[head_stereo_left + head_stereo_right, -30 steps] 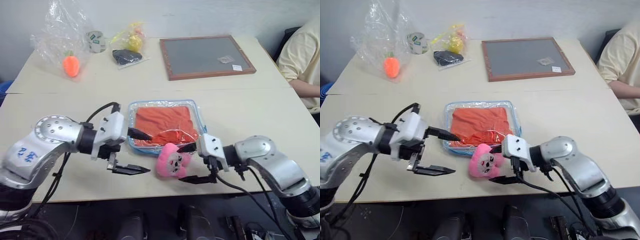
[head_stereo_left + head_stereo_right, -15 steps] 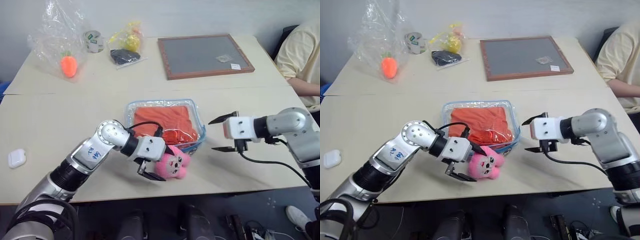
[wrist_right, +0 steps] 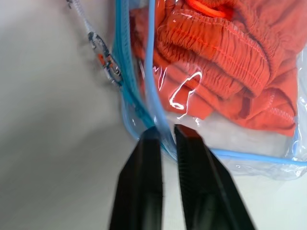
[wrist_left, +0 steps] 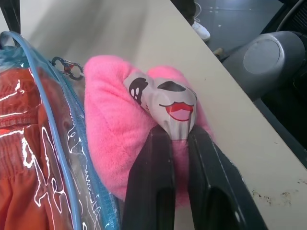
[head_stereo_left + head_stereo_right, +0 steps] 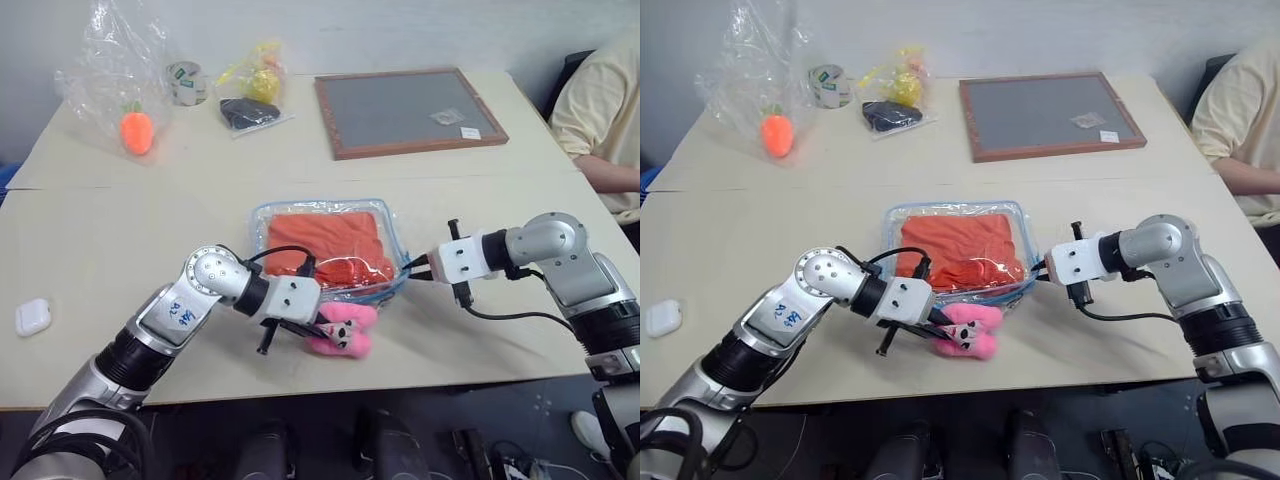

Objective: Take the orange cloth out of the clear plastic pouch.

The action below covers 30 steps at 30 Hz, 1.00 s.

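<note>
We see the clear plastic pouch (image 5: 332, 250) lying flat on the counter (image 5: 150, 230) between our two sets of fingers, with the orange cloth (image 5: 325, 240) inside it, folded and pressed against the transparent wall. Our left gripper (image 4: 173, 132) has its fingers (image 4: 148, 187) clamped on the pink plush charm (image 4: 120, 124), pinching the printed face (the charm hangs from the pouch by a small clasp just beside the blue trim). Our right gripper (image 3: 164, 130) has its fingers (image 3: 139, 182) closed on the pouch's light-blue edge at a rounded corner, the cloth's gathered hem lying just beyond the fingertips. Well apart from both sets of fingers, a framed board (image 5: 410, 112) rests on the counter.
</note>
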Tool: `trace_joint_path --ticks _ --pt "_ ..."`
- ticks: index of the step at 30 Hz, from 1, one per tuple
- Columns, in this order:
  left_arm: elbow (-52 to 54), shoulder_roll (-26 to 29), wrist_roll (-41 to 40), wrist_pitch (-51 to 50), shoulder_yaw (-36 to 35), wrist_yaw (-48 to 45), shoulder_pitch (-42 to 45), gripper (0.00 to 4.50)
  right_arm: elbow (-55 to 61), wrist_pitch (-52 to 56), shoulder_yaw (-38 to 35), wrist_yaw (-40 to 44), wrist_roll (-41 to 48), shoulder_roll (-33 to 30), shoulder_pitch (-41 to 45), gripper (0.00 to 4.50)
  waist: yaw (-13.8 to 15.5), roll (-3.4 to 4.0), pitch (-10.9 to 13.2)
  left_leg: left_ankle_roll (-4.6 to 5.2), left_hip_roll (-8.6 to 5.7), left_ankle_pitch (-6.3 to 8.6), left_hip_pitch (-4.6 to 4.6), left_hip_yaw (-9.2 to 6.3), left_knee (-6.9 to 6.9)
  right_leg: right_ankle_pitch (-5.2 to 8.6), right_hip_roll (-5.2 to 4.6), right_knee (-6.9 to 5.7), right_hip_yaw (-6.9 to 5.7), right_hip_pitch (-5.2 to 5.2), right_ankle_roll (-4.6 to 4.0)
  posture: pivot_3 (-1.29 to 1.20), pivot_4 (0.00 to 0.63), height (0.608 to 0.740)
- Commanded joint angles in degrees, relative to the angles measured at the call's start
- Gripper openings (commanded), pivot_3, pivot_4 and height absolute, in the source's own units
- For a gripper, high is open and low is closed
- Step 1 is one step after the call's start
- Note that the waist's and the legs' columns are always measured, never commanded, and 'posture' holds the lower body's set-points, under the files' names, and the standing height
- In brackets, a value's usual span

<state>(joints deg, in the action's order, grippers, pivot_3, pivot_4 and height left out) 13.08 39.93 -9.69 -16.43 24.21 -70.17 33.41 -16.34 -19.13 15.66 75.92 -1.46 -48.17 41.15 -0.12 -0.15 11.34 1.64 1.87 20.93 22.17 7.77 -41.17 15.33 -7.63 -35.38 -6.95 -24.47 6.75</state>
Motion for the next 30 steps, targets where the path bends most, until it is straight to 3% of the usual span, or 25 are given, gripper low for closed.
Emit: trace_joint_path --ticks 1,6,9,16,20,30 --pt "4.54 1.89 0.46 -3.36 -3.51 3.08 -3.25 0.0 -1.15 -2.66 -1.02 0.24 0.45 0.06 1.37 0.0 -0.04 0.0 0.0 0.0 0.01 0.0 0.0 -0.02 0.0 0.0 0.0 0.0 0.0 0.0 0.0 0.0 0.15 0.74" --pt "12.68 7.07 -3.64 -11.41 -15.4 8.15 -13.68 0.0 -4.49 -5.81 -1.67 -0.4 0.07 0.19 2.11 0.0 -0.31 0.01 0.01 0.0 0.05 0.0 -0.03 -0.39 0.01 0.01 0.01 -0.06 0.08 -0.05 -0.01 0.0 0.15 0.74" --pt "15.65 10.73 -6.27 -15.15 -27.0 10.14 -23.28 0.0 -6.68 -9.42 -2.11 0.42 0.95 -0.22 2.17 0.0 -0.35 0.03 0.02 0.0 0.3 0.0 -0.04 -0.42 0.01 0.02 -0.01 -0.06 0.08 -0.05 -0.04 0.0 0.15 0.74" --pt "6.89 15.83 -6.88 -14.3 -48.77 10.81 -36.14 0.0 -11.67 -15.05 -2.45 0.22 1.05 -0.35 2.68 0.0 -0.05 0.05 0.03 0.0 0.37 0.0 -0.05 -0.42 -0.04 0.04 -0.03 -0.09 0.05 -0.03 -0.07 0.0 0.15 0.74" --pt "2.57 17.68 -7.48 -12.9 -51.51 11.01 -35.06 0.0 -13.35 -16.2 -2.16 0.04 1.49 0.46 3.07 0.0 -0.05 0.07 0.04 -0.01 0.36 0.01 -0.05 -0.38 -0.02 0.05 -0.03 -0.09 0.05 -0.04 -0.09 0.0 0.15 0.74" --pt "-1.01 17.1 -8.5 -13.02 -49.26 13.49 -30.98 0.0 -12.1 -11.48 -2.35 0.34 3.24 1.36 2.44 0.0 -0.72 0.08 0.05 -0.05 0.38 0.03 -0.06 0.0 0.03 0.06 0.01 -0.13 0.08 -0.1 -0.11 0.0 0.15 0.74"
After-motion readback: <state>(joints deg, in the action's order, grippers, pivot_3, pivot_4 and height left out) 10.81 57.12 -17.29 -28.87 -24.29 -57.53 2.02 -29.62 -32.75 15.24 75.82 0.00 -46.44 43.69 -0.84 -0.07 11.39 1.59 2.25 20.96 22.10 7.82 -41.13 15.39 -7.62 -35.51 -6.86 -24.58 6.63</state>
